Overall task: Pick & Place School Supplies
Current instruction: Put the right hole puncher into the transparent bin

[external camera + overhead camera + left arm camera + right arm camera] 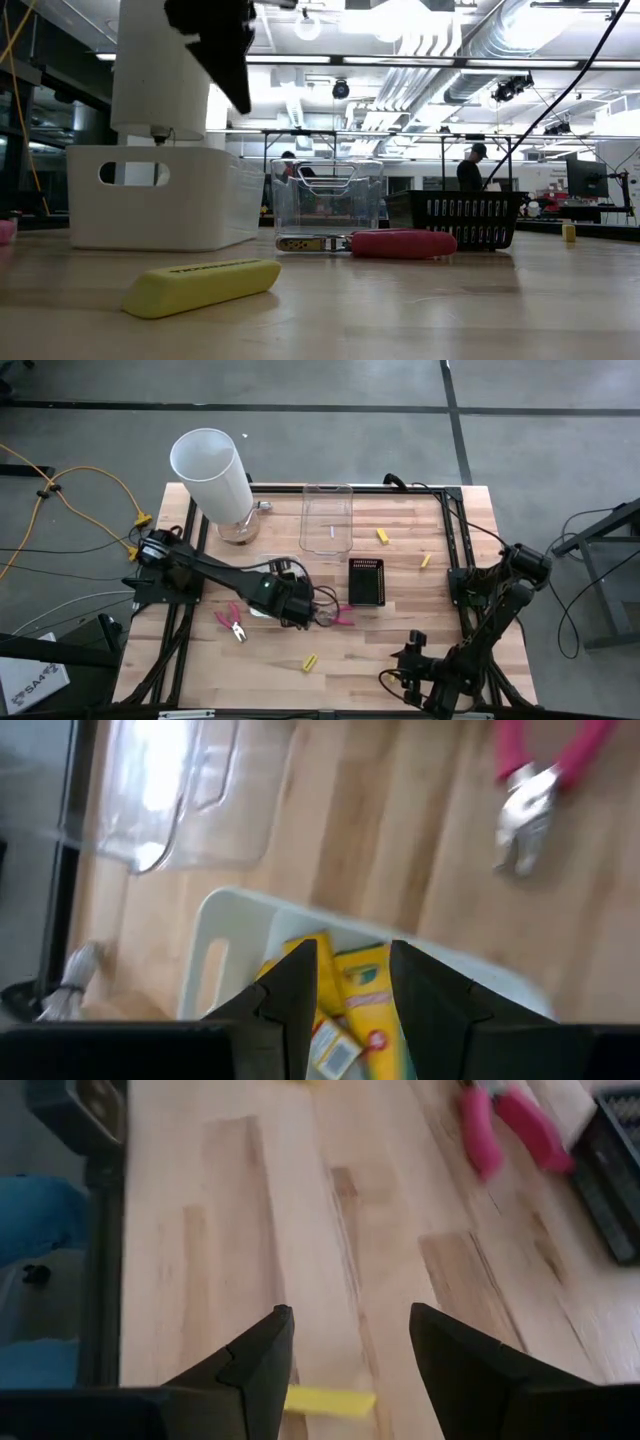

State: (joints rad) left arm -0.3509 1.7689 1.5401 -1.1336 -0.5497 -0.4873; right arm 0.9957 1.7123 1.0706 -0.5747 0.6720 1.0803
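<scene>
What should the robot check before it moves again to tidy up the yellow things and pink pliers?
1. Yellow packs in the white tray: ok, at least three lie inside it, below the left gripper.
2. Right gripper ready to grab: ok, its jaws are apart above bare wood near the table's front edge.
3. Something for it to pick: ok, a yellow stick lies loose just ahead of it.
4. Pink pliers put away: not ok, both lie on the table, one on each side of the left arm.
5. Other sticks put away: not ok, two lie loose near the black tray.
6. Arms apart: ok.
</scene>
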